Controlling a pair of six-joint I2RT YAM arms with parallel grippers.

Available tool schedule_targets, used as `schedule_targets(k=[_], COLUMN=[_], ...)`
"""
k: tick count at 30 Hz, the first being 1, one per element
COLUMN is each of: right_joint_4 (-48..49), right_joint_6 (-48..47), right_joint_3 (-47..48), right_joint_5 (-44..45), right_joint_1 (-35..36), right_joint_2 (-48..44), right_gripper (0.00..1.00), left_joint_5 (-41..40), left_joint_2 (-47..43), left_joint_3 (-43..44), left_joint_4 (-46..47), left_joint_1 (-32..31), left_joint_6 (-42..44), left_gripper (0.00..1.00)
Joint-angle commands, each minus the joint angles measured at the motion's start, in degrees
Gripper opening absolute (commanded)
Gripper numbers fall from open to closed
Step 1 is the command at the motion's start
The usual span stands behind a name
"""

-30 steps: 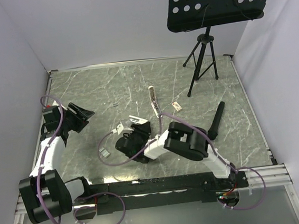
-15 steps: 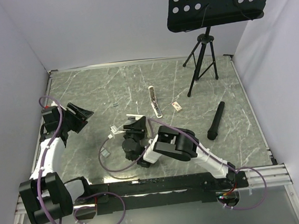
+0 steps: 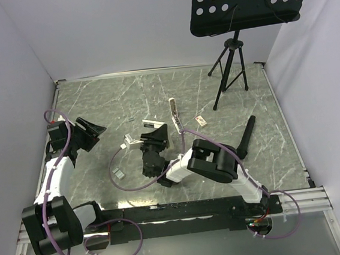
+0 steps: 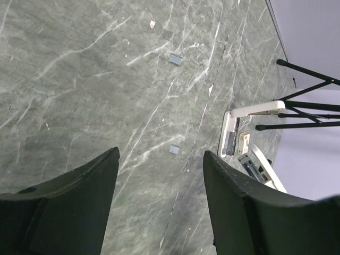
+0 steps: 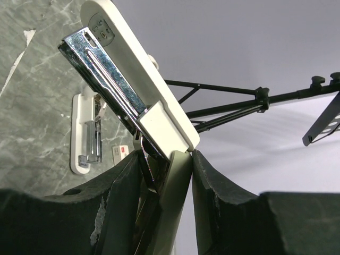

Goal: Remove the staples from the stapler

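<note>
The stapler [image 5: 133, 90] is a slim white bar with a silvery inner channel, hinged open. My right gripper [image 5: 167, 175] is shut on its lower end, and its upper arm sticks up past the fingertips. In the top view this gripper [image 3: 154, 136] hovers over the middle of the table. My left gripper [image 3: 90, 133] stands open at the left with nothing between its fingers [image 4: 79, 180]. Loose strips of staples are visible.
A second white stapler [image 3: 176, 116] lies opened out on the table behind the right gripper, with a small tan box [image 3: 201, 121] beside it. A black cylinder [image 3: 245, 137] lies to the right. Small grey strips of staples dot the table. A music stand tripod [image 3: 229, 67] stands at the back.
The right arm has risen, so the held stapler now sits higher above the table. The left arm has barely moved.
</note>
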Motion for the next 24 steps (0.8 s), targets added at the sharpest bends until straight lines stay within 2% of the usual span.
schedule_targets(k=[1, 4, 7, 9, 10, 11, 12, 13, 14, 17, 18, 20, 21, 24], right_joint_4=[20.3, 19.9, 14.7, 1.3, -9.1, -36.2, -55.4, -68.3, -72.5, -76.0, -79.0, -79.3, -79.6, -76.8], right_joint_6=[-1.6, 0.4, 6.0, 18.6, 26.0, 47.8, 62.2, 76.2, 88.3, 95.9, 97.8, 100.3, 101.7, 105.2], right_joint_3=[0.7, 1.8, 3.1, 3.1, 3.5, 4.5, 6.4, 10.5, 10.2, 9.1, 9.2, 8.1, 7.6, 3.0], right_joint_5=[0.0, -1.2, -1.6, -2.1, -2.8, -7.2, -12.2, -17.9, -27.1, -35.1, -42.7, -50.8, -59.4, -70.7], right_joint_1=[-0.5, -1.3, -1.7, -1.7, -1.7, -1.6, -1.7, -4.0, -5.2, -8.8, -9.8, -13.0, -14.2, -18.9], right_joint_2=[-6.6, -12.1, -15.5, -17.2, -20.0, -21.8, -23.7, -27.0, -28.2, -29.6, -29.6, -29.9, -30.3, -32.9], right_gripper=[0.12, 0.13, 0.13, 0.13, 0.13, 0.13, 0.13, 0.13, 0.13, 0.14, 0.14, 0.14, 0.14, 0.14], left_joint_5=[1.6, 2.1, 3.0, 3.7, 5.1, 5.8, 6.0, 6.1, 6.0, 7.1, 8.1, 11.2, 14.2, 14.7], left_joint_2=[-0.1, -0.2, 0.0, 0.2, 0.3, 0.3, 0.2, 0.3, 0.4, 0.5, 0.5, 0.6, 0.5, -0.5], left_joint_3=[-0.3, -0.5, -0.6, -0.9, -1.3, -1.4, -1.6, -1.6, -1.5, -1.2, -1.2, -1.3, -1.4, -0.6], left_joint_4=[1.3, 1.7, 2.1, 2.7, 4.0, 4.6, 4.9, 4.9, 4.8, 4.7, 4.9, 7.0, 7.6, 8.1], left_joint_1=[0.3, 0.4, 0.4, 0.3, 0.4, 0.3, 0.4, 0.5, 0.3, 0.4, 0.4, 0.3, -0.1, -2.6], left_joint_6=[-0.4, -0.4, -0.2, -0.4, -0.6, -0.6, -0.8, -0.7, -0.5, 0.3, 1.4, 2.7, 3.6, 5.3], left_gripper=[0.68, 0.68, 0.68, 0.68, 0.68, 0.67, 0.67, 0.67, 0.67, 0.67, 0.67, 0.65, 0.64, 0.65])
